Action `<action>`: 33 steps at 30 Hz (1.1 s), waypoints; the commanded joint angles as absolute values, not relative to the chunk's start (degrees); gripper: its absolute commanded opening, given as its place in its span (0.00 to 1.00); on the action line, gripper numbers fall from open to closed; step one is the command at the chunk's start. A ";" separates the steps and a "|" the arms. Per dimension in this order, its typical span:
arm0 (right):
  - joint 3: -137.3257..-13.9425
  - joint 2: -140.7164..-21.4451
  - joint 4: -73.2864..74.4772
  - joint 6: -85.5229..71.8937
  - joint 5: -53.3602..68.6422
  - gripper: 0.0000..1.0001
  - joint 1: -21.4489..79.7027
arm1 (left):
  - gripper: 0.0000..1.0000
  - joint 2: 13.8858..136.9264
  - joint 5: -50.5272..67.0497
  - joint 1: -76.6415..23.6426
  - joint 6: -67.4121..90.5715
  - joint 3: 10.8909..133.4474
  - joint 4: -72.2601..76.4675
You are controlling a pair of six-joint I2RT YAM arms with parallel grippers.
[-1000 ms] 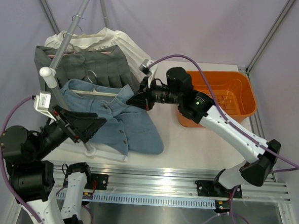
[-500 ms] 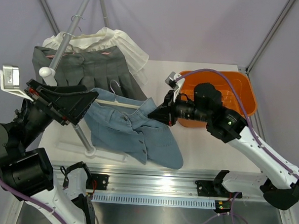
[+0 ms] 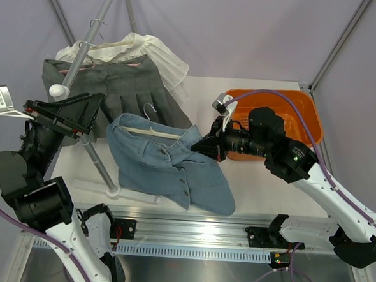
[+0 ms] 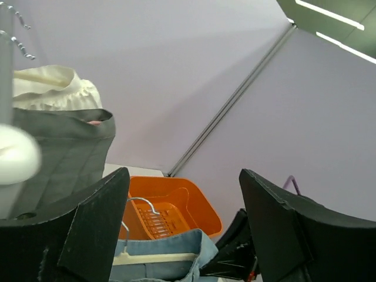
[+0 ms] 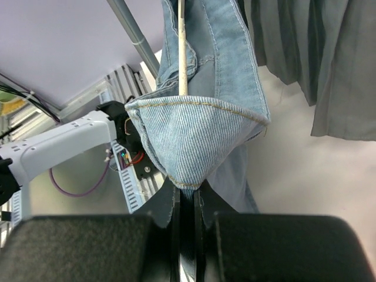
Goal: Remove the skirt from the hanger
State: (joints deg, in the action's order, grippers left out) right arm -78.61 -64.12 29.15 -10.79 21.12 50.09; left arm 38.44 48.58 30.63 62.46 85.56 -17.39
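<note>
We are holding the denim skirt [image 3: 167, 168] by one waistband corner in the right gripper [image 3: 208, 145], jaws clenched on the fabric, so the garment hangs free of the rack [image 3: 100, 167] for stripping. The hanger [image 3: 151, 131] is sitting inside the waistband, just beside the claw. The left gripper [image 3: 87, 117] is standing open and empty, apart from the skirt.

Overhead view, wrist close-ups, skirt [image 3: 154, 171] shared
</note>
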 commanded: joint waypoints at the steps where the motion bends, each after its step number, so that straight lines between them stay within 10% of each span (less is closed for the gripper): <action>1: -80.59 -62.05 26.18 -8.00 19.34 0.00 49.83 | 0.80 36.48 45.97 30.59 62.06 79.46 -8.97; 7: -80.95 -62.05 27.07 -6.59 19.42 0.00 48.08 | 0.99 41.91 46.41 17.95 50.12 91.11 -22.56; 18: -79.54 -60.91 26.63 -7.03 18.63 0.00 47.02 | 0.98 43.60 48.51 -9.14 32.44 86.85 -34.63; 33: -76.64 -55.90 30.32 -17.57 21.36 0.00 47.02 | 0.71 37.61 32.00 -13.97 25.75 76.46 -32.70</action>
